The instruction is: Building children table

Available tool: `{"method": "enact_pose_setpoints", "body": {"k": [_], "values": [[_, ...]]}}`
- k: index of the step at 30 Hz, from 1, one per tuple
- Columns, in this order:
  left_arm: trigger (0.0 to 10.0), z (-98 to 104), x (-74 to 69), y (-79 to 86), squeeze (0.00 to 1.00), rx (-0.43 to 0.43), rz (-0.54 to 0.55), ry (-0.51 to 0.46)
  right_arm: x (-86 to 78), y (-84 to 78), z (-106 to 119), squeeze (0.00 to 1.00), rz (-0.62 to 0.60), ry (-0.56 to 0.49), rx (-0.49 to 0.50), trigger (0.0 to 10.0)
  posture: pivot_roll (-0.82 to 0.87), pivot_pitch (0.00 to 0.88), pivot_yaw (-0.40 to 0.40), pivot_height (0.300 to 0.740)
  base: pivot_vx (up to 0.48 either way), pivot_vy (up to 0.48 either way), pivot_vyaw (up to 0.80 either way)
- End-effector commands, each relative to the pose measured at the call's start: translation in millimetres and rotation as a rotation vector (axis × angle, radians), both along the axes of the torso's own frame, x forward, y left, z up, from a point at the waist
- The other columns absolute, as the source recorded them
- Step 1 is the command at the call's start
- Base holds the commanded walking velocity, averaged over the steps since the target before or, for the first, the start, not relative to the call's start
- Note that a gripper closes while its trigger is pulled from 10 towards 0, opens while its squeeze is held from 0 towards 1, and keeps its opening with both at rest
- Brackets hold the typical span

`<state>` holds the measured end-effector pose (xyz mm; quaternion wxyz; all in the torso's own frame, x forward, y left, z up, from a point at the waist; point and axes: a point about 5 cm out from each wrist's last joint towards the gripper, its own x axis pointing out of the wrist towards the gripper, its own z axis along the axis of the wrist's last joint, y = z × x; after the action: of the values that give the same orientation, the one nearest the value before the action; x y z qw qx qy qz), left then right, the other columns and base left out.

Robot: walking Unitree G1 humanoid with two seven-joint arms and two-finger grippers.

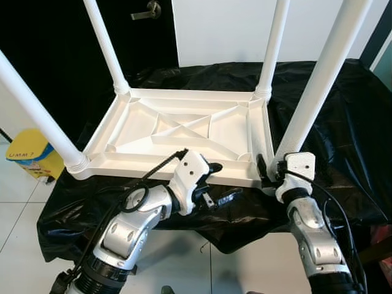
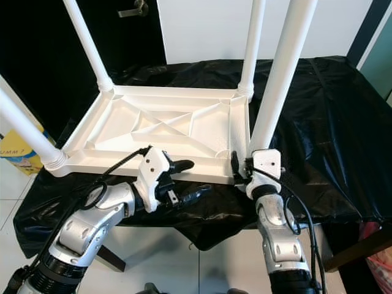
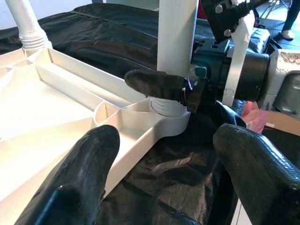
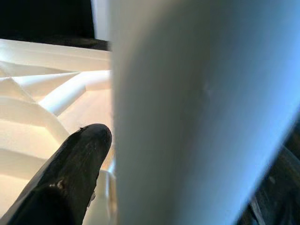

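Note:
A white plastic children's table lies upside down on a black-covered surface, its legs pointing up. My right gripper is open around the base of the near right leg. One black finger is beside the leg just above its screw collar, and the leg stands close against that finger in the right wrist view. My left gripper is open with nothing in it. It hovers at the table's near edge, left of that leg, pointing toward it.
The black cloth drapes over the whole work surface and hangs off the front. A yellow container stands on the white tile floor at the left. A dark door with a handle is behind.

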<state>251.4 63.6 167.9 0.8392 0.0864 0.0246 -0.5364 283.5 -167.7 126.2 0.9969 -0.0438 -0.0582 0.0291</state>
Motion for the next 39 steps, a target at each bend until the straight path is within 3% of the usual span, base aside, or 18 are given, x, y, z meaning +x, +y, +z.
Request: {"method": "enact_pose_setpoints", "body": {"k": [1, 13, 18, 19, 21, 22, 23, 24, 38, 39], "values": [[10.0, 2, 0.2, 0.7, 0.0, 0.005, 0.035, -0.026, 0.6, -0.9, -1, 0.0, 0.018, 0.002, 0.013, 10.0, -0.05, 0.0, 0.004, 0.74, 0.0, 0.0, 0.0], [10.0, 1, -0.1, -3.1, 0.0, 0.006, 0.026, -0.028, 3.1, -7.1, 4, 0.0, 0.245, 0.0, 0.011, 10.0, -0.08, 0.019, 0.015, 0.74, 0.0, 0.0, 0.0], [10.0, 1, 0.9, -5.3, 0.0, 0.006, 0.003, -0.023, 10.5, -15.1, 7, 0.0, 0.354, 0.008, -0.05, 10.0, -0.12, 0.035, 0.044, 0.74, 0.0, 0.0, 0.0], [10.0, 2, 1.3, -6.0, 0.0, 0.005, -0.002, -0.022, 12.8, -16.5, 6, 0.0, 0.383, 0.024, -0.049, 7.6, -0.12, 0.035, 0.044, 0.74, 0.0, 0.0, 0.0], [10.0, 2, 1.6, -6.4, 0.0, 0.004, -0.004, -0.022, 14.1, -17.4, 5, 0.0, 0.401, 0.036, -0.044, 7.6, -0.12, 0.035, 0.044, 0.74, 0.0, 0.0, 0.0], [10.0, 2, 2.1, -7.0, 0.0, 0.004, -0.008, -0.022, 16.1, -18.1, 5, 0.0, 0.419, 0.042, -0.042, 3.1, -0.13, 0.039, 0.057, 0.74, 0.0, 0.0, 0.0], [10.0, 2, 2.5, -7.2, 0.0, 0.005, -0.01, -0.022, 17.4, -18.4, 4, 0.0, 0.429, 0.044, -0.04, 3.1, -0.13, 0.039, 0.057, 0.74, 0.0, 0.0, 0.0], [10.0, 2, 2.6, -7.7, 0.0, 0.004, -0.013, -0.021, 18.7, -18.7, 4, 0.0, 0.437, 0.05, -0.045, 0.0, -0.14, 0.04, 0.061, 0.74, 0.0, 0.0, 0.0], [10.0, 4, 3.2, -6.3, 0.0, 0.003, -0.018, -0.02, 19.0, -20.8, -8, 0.0, 0.472, 0.093, -0.028, 0.0, -0.13, 0.048, 0.068, 0.74, 0.0, 0.0, 0.0], [10.0, 4, 3.2, -6.2, 0.0, 0.001, -0.016, -0.019, 18.0, -20.4, -10, 0.0, 0.464, 0.097, -0.02, 10.0, -0.13, 0.05, 0.066, 0.74, 0.0, 0.0, 0.0]]}}
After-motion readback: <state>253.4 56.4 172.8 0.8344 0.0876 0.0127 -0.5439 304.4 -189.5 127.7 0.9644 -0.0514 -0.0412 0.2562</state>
